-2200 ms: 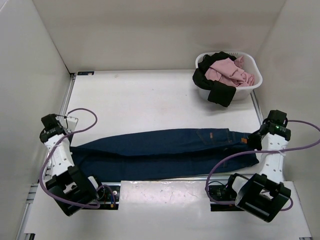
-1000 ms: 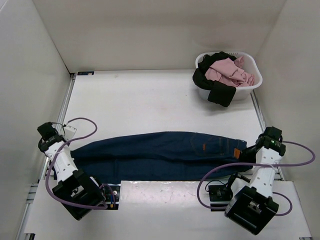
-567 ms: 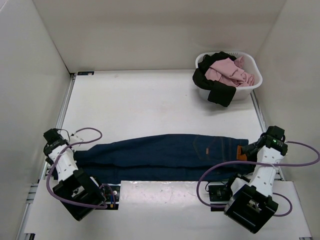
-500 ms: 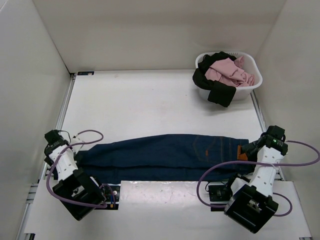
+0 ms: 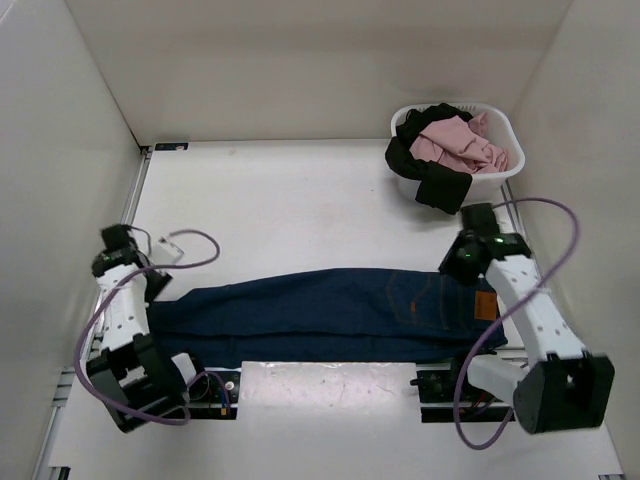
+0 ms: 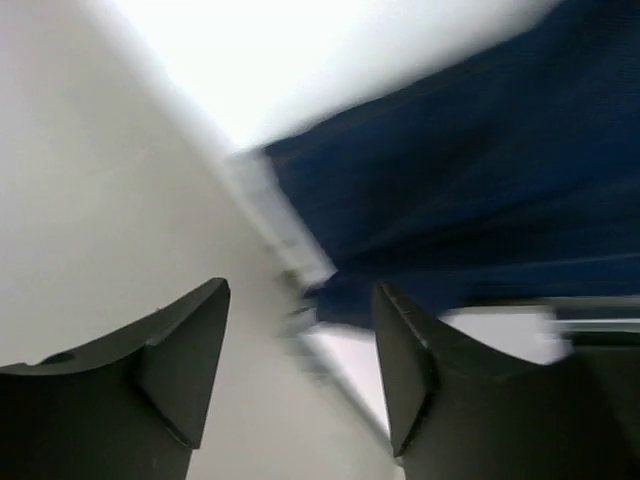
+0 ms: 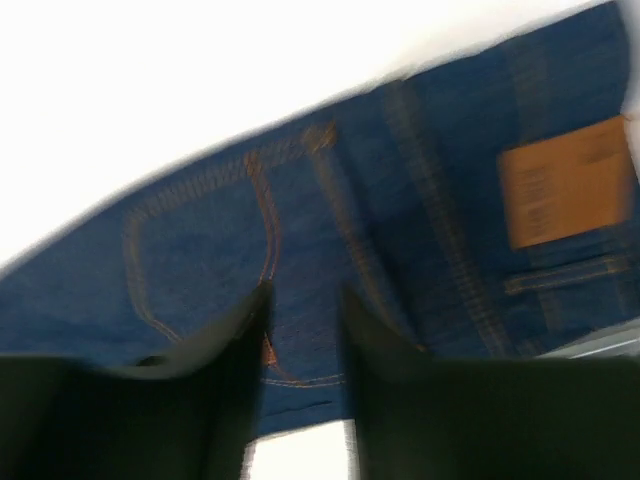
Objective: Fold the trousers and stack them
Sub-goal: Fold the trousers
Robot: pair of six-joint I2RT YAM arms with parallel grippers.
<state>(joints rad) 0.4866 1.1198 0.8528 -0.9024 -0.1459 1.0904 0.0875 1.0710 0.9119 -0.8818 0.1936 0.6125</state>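
The dark navy trousers lie folded lengthwise along the table's near edge, with the waist at the right and the leg ends at the left. A tan leather patch marks the waistband. My left gripper hovers at the leg ends. In the left wrist view the left gripper stands open and empty, and the trousers lie ahead to its right. My right gripper hangs above the waist. Seen from the right wrist, the right gripper has a narrow gap between its fingers, and the back pocket of the trousers shows below it.
A white basket at the far right holds a pink garment and a black garment draped over its rim. White walls close in on the left, right and back. A metal rail runs along the near edge.
Both grippers have opened and let go of the trousers, which now lie flat. The right arm has swung inward over the waist. The left arm has moved slightly away.
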